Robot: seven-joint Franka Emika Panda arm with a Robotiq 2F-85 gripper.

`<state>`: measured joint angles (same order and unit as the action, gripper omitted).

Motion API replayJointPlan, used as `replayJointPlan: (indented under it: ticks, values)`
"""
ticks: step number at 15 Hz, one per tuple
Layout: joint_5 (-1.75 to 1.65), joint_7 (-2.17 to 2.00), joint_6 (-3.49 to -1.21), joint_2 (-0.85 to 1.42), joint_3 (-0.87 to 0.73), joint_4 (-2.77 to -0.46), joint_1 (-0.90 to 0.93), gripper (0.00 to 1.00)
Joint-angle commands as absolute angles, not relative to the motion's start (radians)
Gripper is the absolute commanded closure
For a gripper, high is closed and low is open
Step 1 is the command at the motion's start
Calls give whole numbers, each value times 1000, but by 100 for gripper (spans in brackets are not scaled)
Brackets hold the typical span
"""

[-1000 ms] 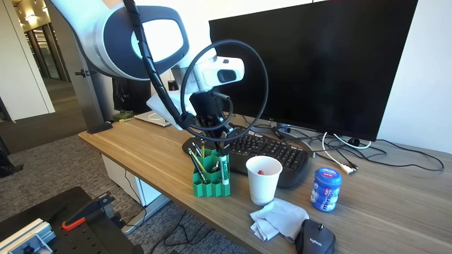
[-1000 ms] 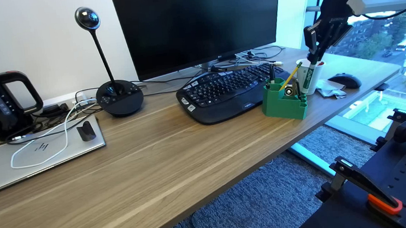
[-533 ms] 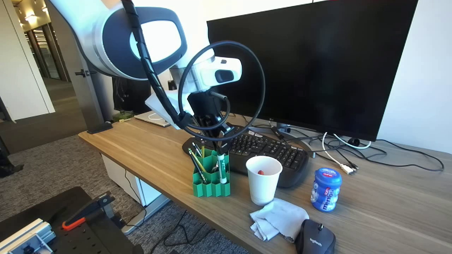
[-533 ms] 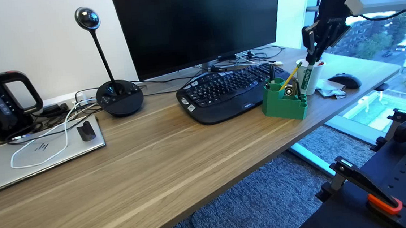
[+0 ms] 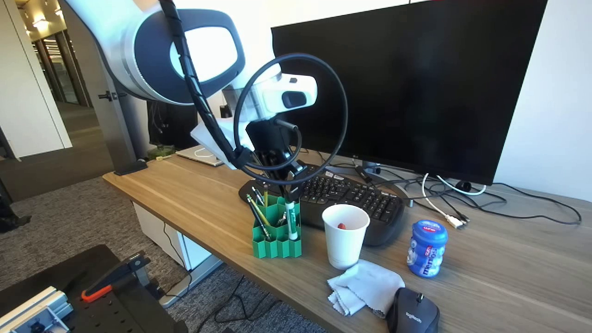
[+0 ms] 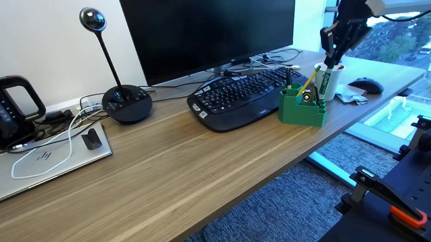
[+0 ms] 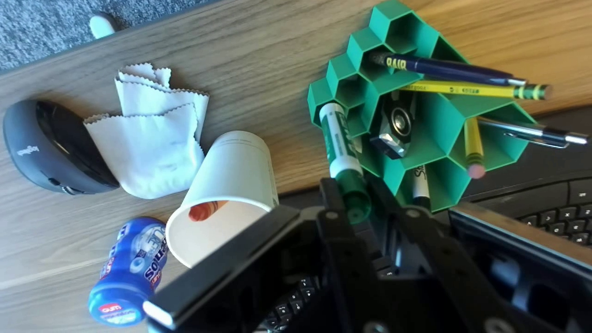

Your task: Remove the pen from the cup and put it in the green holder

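Wrist view: gripper (image 7: 355,192) closed snugly on pen (image 7: 341,150), its lower end at corner cell of holder (image 7: 434,125), depth unclear — both exterior views show slight shift holder-ward this past second, likely final line-up.

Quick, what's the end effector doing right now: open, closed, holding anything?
End effector: closed, holding the pen by its green cap.

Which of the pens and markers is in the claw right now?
The green-capped white marker: it alone sits in the claw, gripped at its capped end. The navy pen, silver-tipped pen and black-and-white marker are in the green holder, ungripped.
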<state>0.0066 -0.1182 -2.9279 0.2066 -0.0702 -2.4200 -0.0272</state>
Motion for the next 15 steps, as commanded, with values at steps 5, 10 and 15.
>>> replayJointPlan:
  ticks: [5, 10, 15]
  values:
    - [20, -94, -2974, 217, -62, -2417, -35, 95]
    - [16, -87, -2969, 215, -63, -2421, -35, 95]
    - [5, -88, -2966, 222, -72, -2421, -32, 95]
